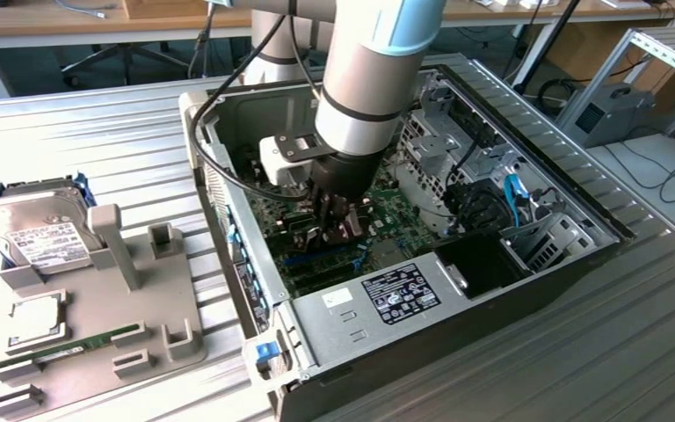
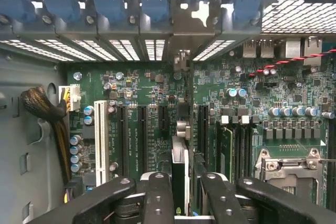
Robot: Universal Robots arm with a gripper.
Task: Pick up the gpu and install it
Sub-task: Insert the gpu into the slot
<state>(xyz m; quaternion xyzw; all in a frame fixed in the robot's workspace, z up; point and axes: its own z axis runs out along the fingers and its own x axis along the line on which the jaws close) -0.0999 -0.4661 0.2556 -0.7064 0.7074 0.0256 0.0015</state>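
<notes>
Gripper (image 2: 179, 192), jaws narrowed onto the edge-on gpu (image 2: 179, 174), which we hold at six o'clock above the motherboard (image 2: 142, 129): install step, apparently needing slot alignment.

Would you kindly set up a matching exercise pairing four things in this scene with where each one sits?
Things:
1. gpu
2. hard drive
3. RAM stick
4. gripper

Places:
A. standing on edge along the grey tray's near edge
B. edge-on between the fingers, above the motherboard slots
C. at the grey tray's far end, white label up
D. lowered inside the open computer case

Pairs: 1-B, 2-C, 3-A, 4-D
</notes>
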